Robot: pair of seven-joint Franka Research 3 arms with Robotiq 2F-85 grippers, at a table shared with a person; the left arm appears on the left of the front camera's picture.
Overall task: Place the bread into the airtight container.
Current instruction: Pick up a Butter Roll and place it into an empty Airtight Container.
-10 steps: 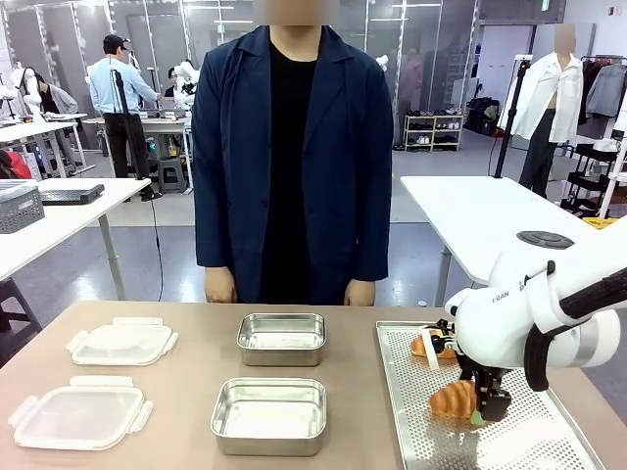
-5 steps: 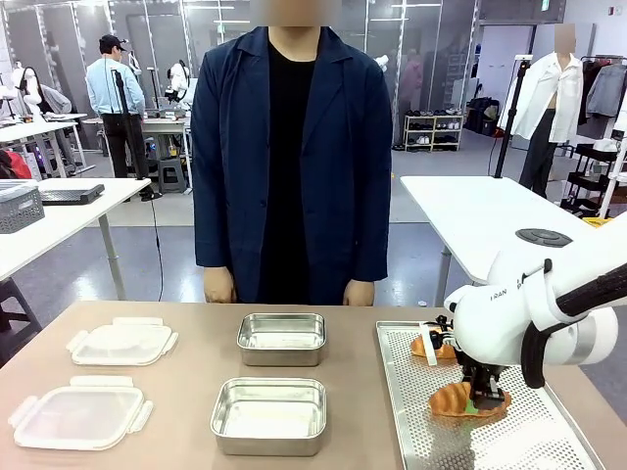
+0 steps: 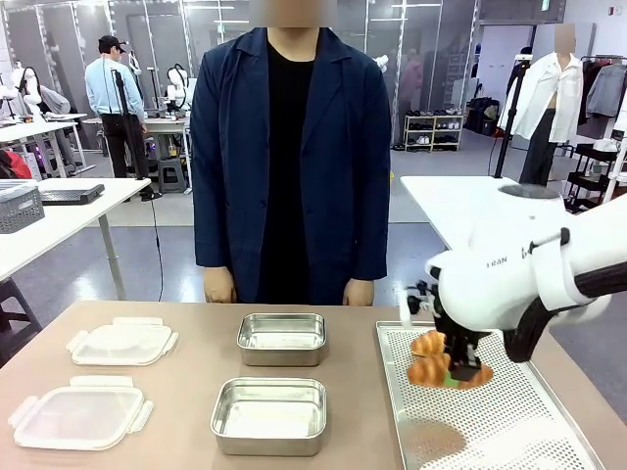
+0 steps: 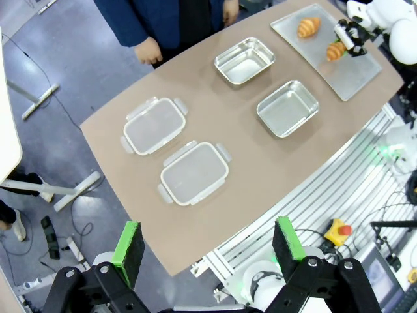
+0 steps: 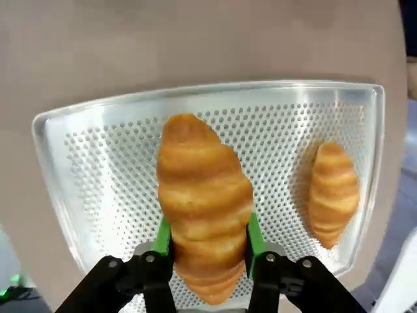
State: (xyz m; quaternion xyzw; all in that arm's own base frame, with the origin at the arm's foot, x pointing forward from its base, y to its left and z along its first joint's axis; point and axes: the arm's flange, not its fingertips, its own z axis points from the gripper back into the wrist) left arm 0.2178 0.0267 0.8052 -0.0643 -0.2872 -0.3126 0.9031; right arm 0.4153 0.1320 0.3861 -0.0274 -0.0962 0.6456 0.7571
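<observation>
Your right gripper [image 3: 453,368] is clamped on the croissant [image 3: 429,372], which hangs over the tray [image 3: 519,411] at the table's right side, clear of the metal, judging by the shadow under it; your left gripper [image 4: 207,242] sits high above the table [image 4: 202,114] with its pads [image 4: 128,251] wide apart and nothing between them

Watch the grip first; in the right wrist view the green pads [image 5: 254,236] bite the croissant toward its near end, so most of its length juts beyond them, and a quick swing toward the tins could, I think, pivot it or shake it loose; squeeze harder and you likely crush it, since the crust looks flaky and the crumb under it is probably soft; the second risk is the drop-off — the near tin [image 3: 268,416] and the far tin [image 3: 281,336] have raised rims, and a long pastry carried low or crosswise could catch an edge and tip out onto the table; which tin you mean it for I cannot tell; a second croissant [image 3: 428,343] lies on the tray near the gripped one, and a low exit could nudge it

Materials: both croissants golden, ridged, tapered at the ends; the tray thin perforated steel with a shallow lip; the tins brushed steel, rectangular, round-cornered, empty; two lids [image 3: 80,415] of translucent plastic with side clips, lying well left of the tins
</observation>
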